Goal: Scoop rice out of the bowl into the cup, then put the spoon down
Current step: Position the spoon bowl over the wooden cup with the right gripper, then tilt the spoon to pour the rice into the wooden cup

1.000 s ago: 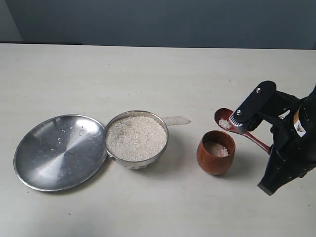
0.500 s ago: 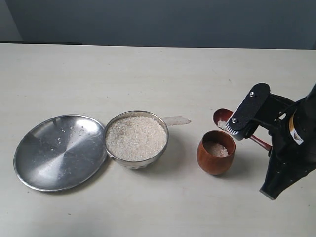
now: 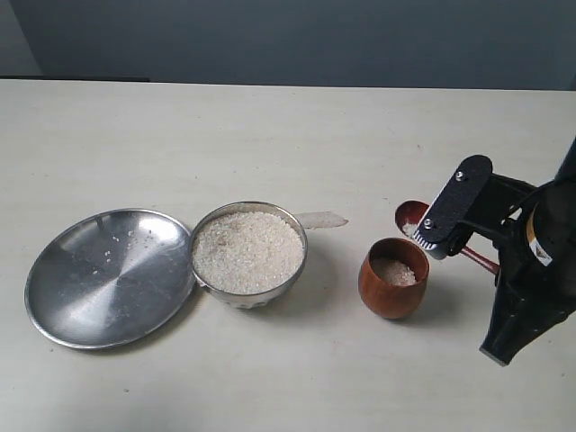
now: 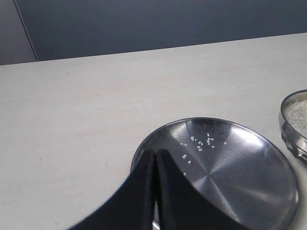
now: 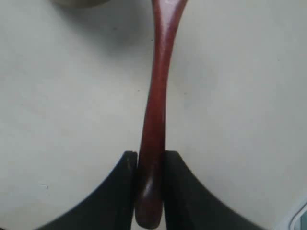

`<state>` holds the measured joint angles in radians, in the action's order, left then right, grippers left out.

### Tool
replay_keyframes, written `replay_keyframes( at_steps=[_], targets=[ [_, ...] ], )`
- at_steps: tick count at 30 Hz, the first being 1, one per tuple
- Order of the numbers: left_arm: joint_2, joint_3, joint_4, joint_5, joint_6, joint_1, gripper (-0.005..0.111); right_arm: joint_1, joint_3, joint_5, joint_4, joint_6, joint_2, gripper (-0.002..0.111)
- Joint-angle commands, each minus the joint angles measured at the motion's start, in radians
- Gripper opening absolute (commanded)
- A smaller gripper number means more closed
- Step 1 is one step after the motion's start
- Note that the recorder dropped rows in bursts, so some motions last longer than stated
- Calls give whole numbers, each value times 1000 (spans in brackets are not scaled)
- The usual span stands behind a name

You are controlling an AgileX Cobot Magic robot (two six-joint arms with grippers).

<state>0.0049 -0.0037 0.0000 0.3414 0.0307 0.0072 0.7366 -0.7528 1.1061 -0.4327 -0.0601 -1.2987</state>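
Ok, ext view: table pale and matte. Plate at left, steel, shallow, a few loose grains on it. Bowl just beside it on the right, rims touching or nearly so, can't tell which. Rice fills the bowl almost to the rim. Small clear scrap lies on the table by the bowl's far-right edge. Cup stands upright, apart from the bowl on the right, w/ some rice low inside. Spoon has its head just past the cup's far rim, a bit of rice in it; the handle runs front right and the middle is hidden behind the R gripper. Whether the head touches the cup, can't tell. The arm is dark and bulky at the right edge.

L wrist view: L gripper has its fingers pressed together w/ only a thin slit between, nothing in them. It hides part of the near rim of the plate. Scattered grains on the plate's far half. Bowl cut off at the frame edge, rice visible inside.

R wrist view: R gripper pinches the spoon near the handle's end, one finger on each side, tight on the wood. The handle runs straight away from the fingers over bare table; the head is out of frame.
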Motion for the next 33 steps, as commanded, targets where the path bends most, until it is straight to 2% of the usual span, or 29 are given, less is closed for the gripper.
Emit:
replay_keyframes(
  at_steps=[1, 22, 29, 33],
  targets=[
    [-5, 4, -6, -7, -3, 1, 0, 3, 3, 20, -17, 0, -29, -1],
    [-5, 4, -6, -7, -3, 1, 0, 3, 3, 17, -74, 43, -35, -1],
    [-5, 4, -6, -7, -3, 1, 0, 113, 3, 64, -143, 44, -44, -1],
    [-5, 4, -6, -7, -3, 1, 0, 114, 3, 115, -166, 42, -106, -1]
  ],
)
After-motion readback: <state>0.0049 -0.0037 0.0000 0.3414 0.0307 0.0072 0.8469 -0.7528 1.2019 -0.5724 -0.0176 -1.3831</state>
